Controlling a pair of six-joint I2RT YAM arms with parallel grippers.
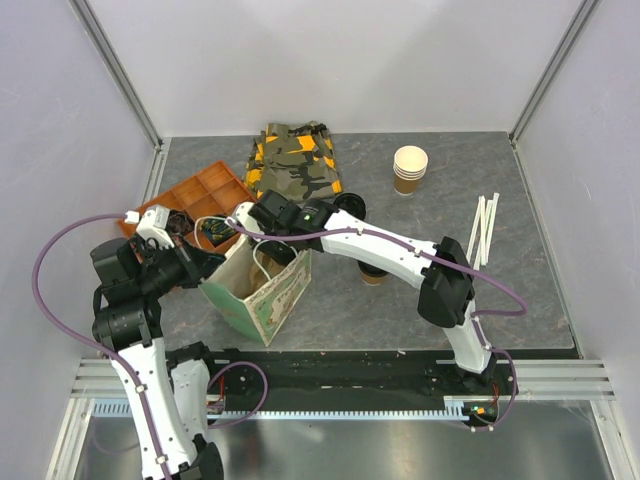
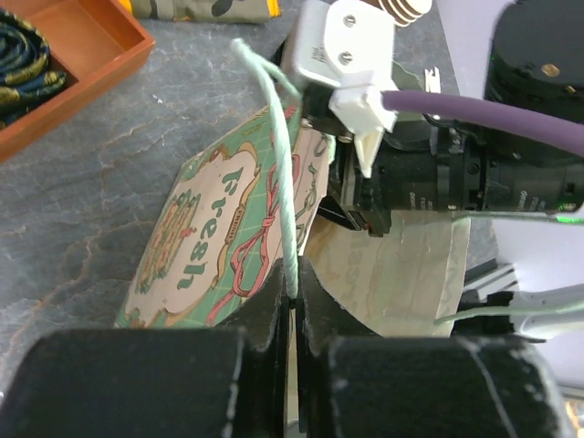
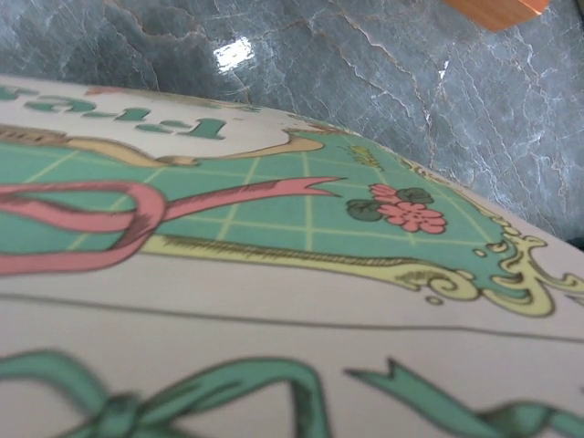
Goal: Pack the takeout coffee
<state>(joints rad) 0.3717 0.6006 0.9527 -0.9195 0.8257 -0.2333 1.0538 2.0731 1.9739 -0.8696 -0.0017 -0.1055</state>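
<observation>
From above, in the top view, we see the printed paper bag (image 1: pixel 262 295) standing open at centre left on the grey bench (image 1: pixel 340 315). The left arm (image 1: pixel 125 325) comes in from the left, and the left jaws meet the bag's left rim. The right arm (image 1: pixel 395 250) stretches across from the lower right, its wrist over the bag's mouth. We cannot tell whether the right jaws are spread or pressed together. The takeout coffee (image 1: pixel 374 275) stands on the bench just right of the bag, outside it, mostly hidden beneath the right arm. A stack of paper cups (image 1: pixel 410 168) sits at the upper right, white forks (image 1: pixel 485 228) lie at the right, a camouflage cloth (image 1: pixel 295 160) at top centre, and an orange tray (image 1: pixel 215 180) at the upper left.

At the bottom centre of the left wrist view, the left jaws are pressed together, pinching the bag's pale green cord handle (image 2: pixel 279 155). The bag's printed side lies beyond them, and the right arm's wrist fills the right of the frame.

Across the right wrist view, the bag's printed side fills most of the frame, with bench along the top. The right jaws are out of frame.
</observation>
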